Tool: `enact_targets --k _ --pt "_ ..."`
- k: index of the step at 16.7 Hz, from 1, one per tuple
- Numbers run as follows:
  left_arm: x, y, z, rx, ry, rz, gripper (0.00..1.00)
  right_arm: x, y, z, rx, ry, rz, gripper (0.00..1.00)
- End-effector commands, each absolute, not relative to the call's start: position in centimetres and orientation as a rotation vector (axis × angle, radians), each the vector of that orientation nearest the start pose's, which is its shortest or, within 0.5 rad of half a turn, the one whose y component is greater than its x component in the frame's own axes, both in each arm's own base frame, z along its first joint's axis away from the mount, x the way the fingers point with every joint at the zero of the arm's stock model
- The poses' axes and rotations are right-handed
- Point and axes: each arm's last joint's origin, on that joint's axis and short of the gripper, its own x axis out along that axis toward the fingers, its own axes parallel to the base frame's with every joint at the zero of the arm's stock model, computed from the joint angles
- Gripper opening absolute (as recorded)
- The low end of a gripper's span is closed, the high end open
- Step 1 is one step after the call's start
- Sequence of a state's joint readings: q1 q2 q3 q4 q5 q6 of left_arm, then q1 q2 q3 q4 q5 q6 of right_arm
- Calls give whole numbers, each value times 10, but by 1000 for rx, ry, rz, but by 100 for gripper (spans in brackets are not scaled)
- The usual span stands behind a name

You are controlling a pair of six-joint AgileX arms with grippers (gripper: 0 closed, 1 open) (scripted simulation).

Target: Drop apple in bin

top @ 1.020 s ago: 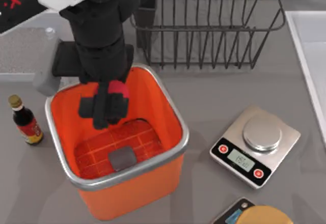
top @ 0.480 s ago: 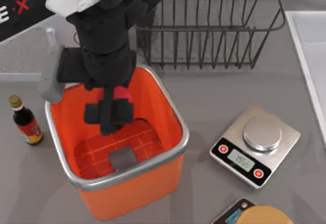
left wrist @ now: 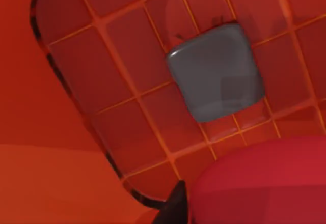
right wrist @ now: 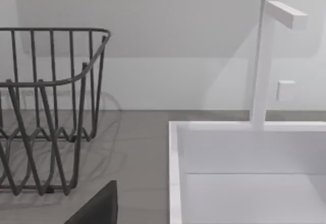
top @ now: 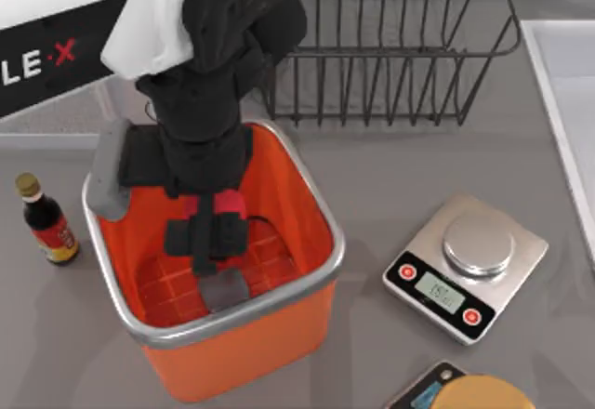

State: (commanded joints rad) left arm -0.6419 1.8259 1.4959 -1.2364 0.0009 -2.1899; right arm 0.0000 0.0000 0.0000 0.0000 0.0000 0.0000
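Apple half-hidden in left hand, over bin

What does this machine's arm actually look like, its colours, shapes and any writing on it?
In the top view, the left arm has a white boxy shell bearing a black panel with white letters and a red X. Beyond that it turns matte black and bulky, with rounded, draped-looking segments. A grey rounded block sits at its side. The left tool ends in two flat, black, rectangular fingers. No loose cables are visible.
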Motion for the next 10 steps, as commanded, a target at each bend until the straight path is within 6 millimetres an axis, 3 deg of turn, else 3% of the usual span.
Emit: enact_targets --k 4,8,10 --pt "276 -203 207 -1193 1218 1202 0 106 -1 160 0 0 0 100" --pt "276 -203 204 -1193 1217 1205 0 106 -1 160 0 0 0 100" --pt "276 -203 204 -1193 1217 1205 15 106 -1 160 0 0 0 100"
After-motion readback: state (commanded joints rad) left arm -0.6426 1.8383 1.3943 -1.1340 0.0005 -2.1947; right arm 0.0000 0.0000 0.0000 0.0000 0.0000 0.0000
